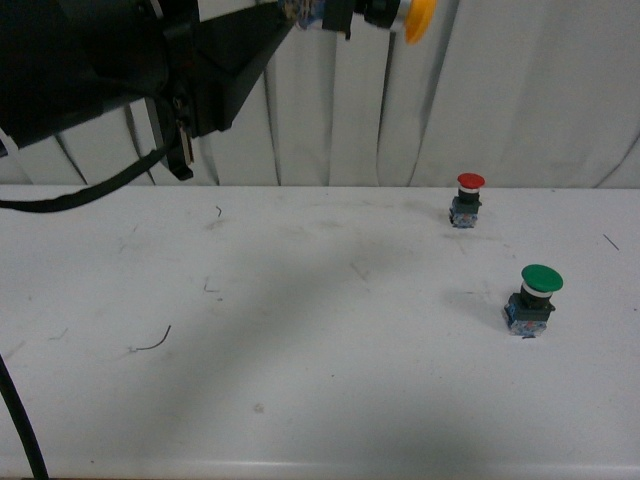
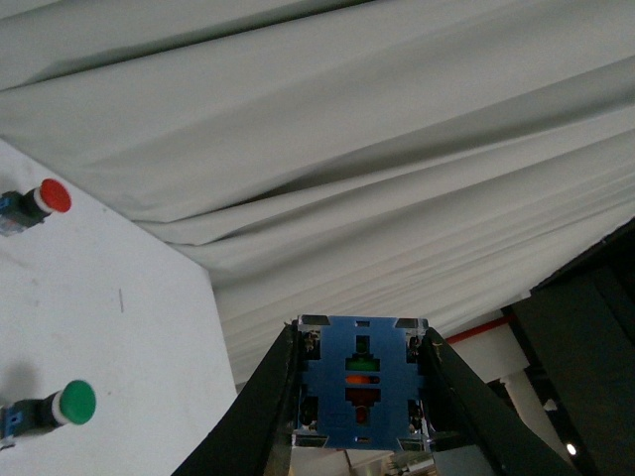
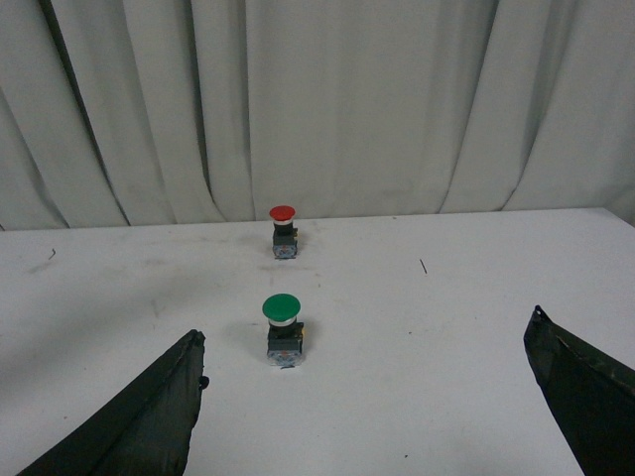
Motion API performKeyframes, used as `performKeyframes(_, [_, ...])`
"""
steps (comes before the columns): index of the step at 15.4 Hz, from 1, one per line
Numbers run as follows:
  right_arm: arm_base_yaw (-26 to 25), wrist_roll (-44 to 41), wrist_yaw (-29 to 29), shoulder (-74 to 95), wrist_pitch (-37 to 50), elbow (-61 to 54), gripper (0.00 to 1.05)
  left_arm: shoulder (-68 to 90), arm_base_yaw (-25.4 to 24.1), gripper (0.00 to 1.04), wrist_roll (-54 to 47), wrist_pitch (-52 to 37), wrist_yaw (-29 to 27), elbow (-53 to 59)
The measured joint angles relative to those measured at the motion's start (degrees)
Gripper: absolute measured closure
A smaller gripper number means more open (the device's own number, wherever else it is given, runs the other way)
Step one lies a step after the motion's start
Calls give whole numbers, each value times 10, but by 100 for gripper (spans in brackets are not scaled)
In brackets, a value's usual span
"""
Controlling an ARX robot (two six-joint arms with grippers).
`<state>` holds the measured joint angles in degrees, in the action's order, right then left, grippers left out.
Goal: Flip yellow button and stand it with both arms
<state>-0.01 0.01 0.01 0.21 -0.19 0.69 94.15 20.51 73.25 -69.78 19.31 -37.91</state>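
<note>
Quick rundown of what we're seeing. The left gripper (image 2: 362,332) is pinching the yellow button (image 2: 362,392) by its blue block base. The black fingers (image 2: 263,407) are pressing in on both sides of the block, and the wrist cam is showing no gap.

In the front cam the left arm (image 1: 90,60) is reaching across the top of the pic. It's holding the button high above the table (image 1: 300,380), in front of the white curtain (image 1: 520,100). The button's lying sideways up there, w/ the yellow cap pointing toward the robot's right and the base end in the gripper. The frame edge is cutting off the top of it, so we aren't getting the whole thing.

The right gripper (image 3: 365,337) is only showing in its own wrist cam. It's hanging high over the table w/ its fingers spread wide, gripping nothing.

The other 2 switches are standing upright on the right side of the table. The red button (image 1: 468,198) is sitting farther back near the curtain. The green button (image 1: 533,298) is sitting closer to the robot & a bit more to the right, well apart from the red one. In the right wrist cam both are sitting ahead of the spread fingers, not touching them.
</note>
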Motion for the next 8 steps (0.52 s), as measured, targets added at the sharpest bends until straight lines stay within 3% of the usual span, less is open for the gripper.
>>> performKeyframes(8, [0,0,0,0,0,0,7,71,2,74,13,-35,6,-17])
